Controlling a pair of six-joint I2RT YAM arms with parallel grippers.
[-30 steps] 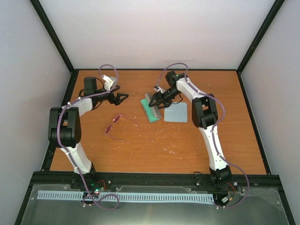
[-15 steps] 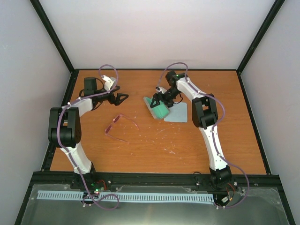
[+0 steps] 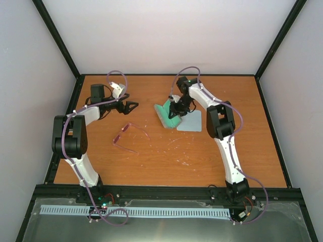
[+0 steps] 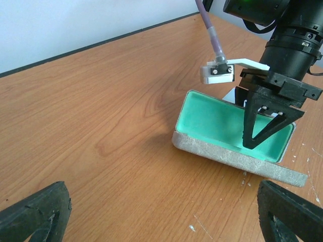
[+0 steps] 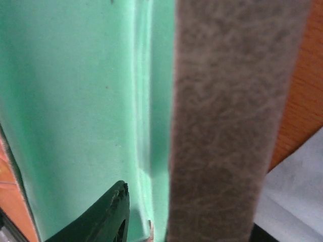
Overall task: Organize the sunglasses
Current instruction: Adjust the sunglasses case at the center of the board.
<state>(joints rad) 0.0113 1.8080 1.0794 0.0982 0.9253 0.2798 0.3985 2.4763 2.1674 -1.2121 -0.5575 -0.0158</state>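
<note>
Sunglasses (image 3: 130, 136) lie on the table (image 3: 212, 156), left of centre and apart from the open grey case (image 4: 217, 121) to their right. Just beyond them the left gripper (image 3: 132, 105) hangs spread wide, holding nothing. The right gripper (image 3: 175, 109) straddles the case's wall beside the blue-grey cloth (image 3: 193, 122); I cannot tell whether it pinches.

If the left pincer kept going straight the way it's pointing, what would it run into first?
Most likely the open teal-lined case, at its end nearest the left pincer; nothing else shows between them. Height is unclear, so it might pass above.
</note>
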